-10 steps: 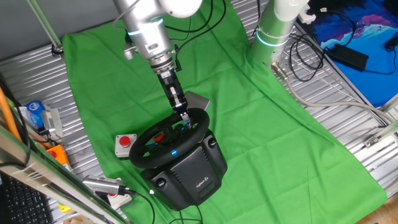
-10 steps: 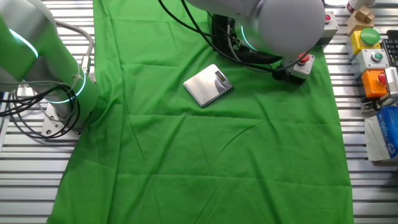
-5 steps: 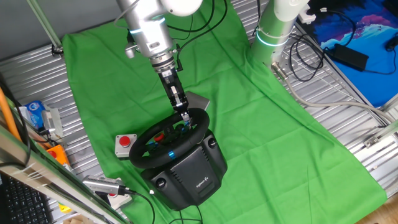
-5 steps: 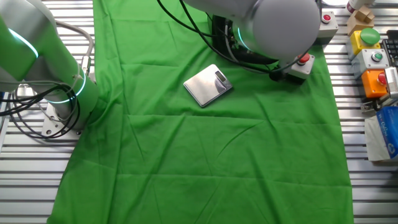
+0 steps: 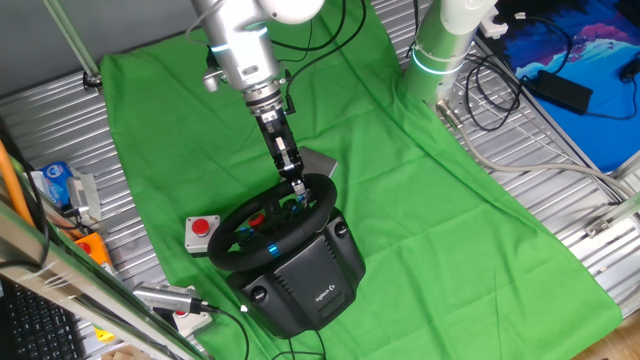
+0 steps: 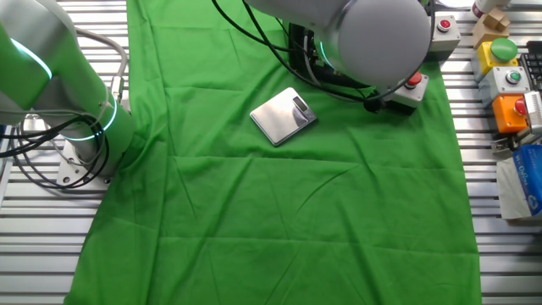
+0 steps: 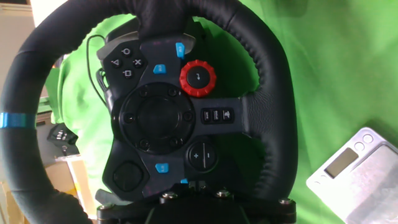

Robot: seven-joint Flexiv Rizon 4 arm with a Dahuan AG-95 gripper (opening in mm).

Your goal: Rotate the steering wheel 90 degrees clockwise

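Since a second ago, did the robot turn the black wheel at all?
Hardly. The silver arm leaned a little to the right up top, while the gripper stayed at the far rim of the round black steering wheel, which turned only slightly. The small grey box with the red button and the flat silver scale kept their places.

The setting was a robotics laboratory. A slatted aluminium surface (image 5: pixel 560 215) carried a green cloth (image 6: pixel 279 212), with loose cables (image 5: pixel 500 85), a second robot base (image 5: pixel 445 45) and coloured push-button boxes (image 6: pixel 508 80) along its edges.
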